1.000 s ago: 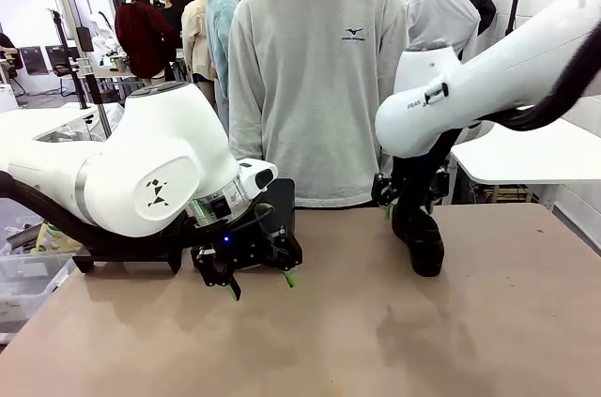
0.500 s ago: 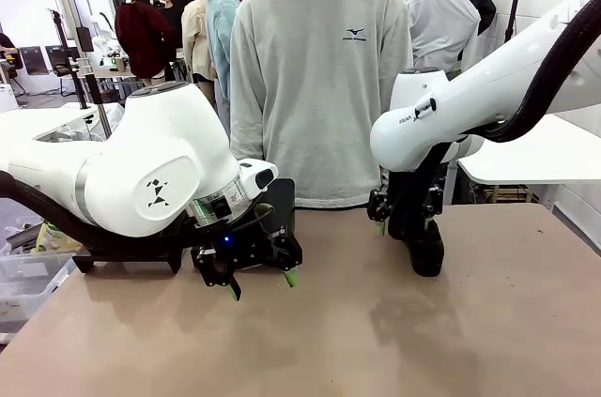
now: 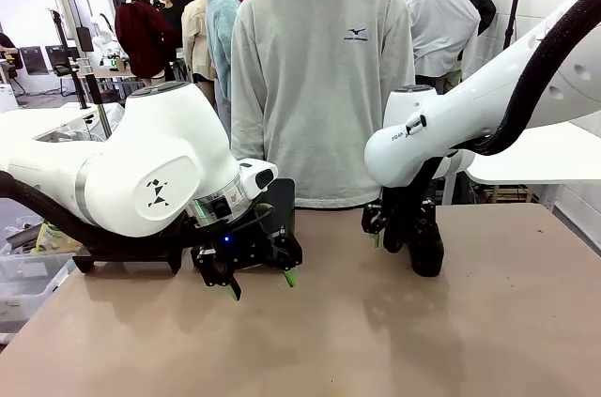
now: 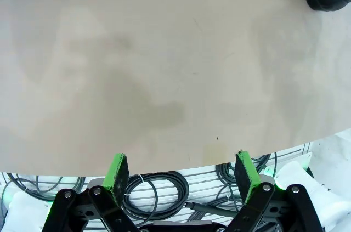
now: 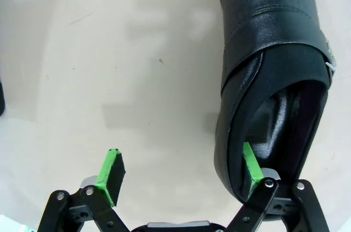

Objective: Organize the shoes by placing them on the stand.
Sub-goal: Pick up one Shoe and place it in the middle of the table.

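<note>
The glossy black leather dress shoe [image 5: 271,73] stands on the tan surface [image 3: 338,341], its collar wall now between the right pincer's [image 5: 184,174] spread fingers as that arm drifts left and lower. The left pincer [image 3: 260,282] hangs open, idle. Grasp looks imminent.

The shoe [image 5: 271,73] runs past the top edge, its toe cut off.
</note>
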You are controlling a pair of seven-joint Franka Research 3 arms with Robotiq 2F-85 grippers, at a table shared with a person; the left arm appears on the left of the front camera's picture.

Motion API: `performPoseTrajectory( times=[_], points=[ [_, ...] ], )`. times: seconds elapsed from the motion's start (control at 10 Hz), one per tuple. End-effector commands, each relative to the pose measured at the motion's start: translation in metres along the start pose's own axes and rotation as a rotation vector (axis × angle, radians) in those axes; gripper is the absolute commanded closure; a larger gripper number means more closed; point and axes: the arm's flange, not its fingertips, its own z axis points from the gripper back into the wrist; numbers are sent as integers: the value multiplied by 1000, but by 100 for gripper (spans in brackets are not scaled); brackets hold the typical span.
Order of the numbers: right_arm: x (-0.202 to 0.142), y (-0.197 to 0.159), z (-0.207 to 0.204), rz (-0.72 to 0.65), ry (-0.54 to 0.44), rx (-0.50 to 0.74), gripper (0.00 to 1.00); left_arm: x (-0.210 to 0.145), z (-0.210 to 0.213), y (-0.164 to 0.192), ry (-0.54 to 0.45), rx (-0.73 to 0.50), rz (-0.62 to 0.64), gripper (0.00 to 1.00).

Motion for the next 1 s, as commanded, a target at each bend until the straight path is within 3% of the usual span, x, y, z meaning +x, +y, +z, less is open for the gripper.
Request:
performPoseTrajectory(
  times=[0.0, 0.2, 0.6, 0.9],
  points=[
    [4, 2, 0, -27, 7, -53, 4, 1, -1, 0, 10, -18, 2, 0],
    [9, 1, -7, -53, 38, -87, 27, 1, -1, 0, 10, -18, 2, 0],
    [14, -3, -10, -81, 45, -90, 100, 1, -1, 0, 10, -18, 2, 0],
    [13, -7, -6, -106, 50, -97, 100, 1, -1, 0, 10, -18, 2, 0]
  ],
)
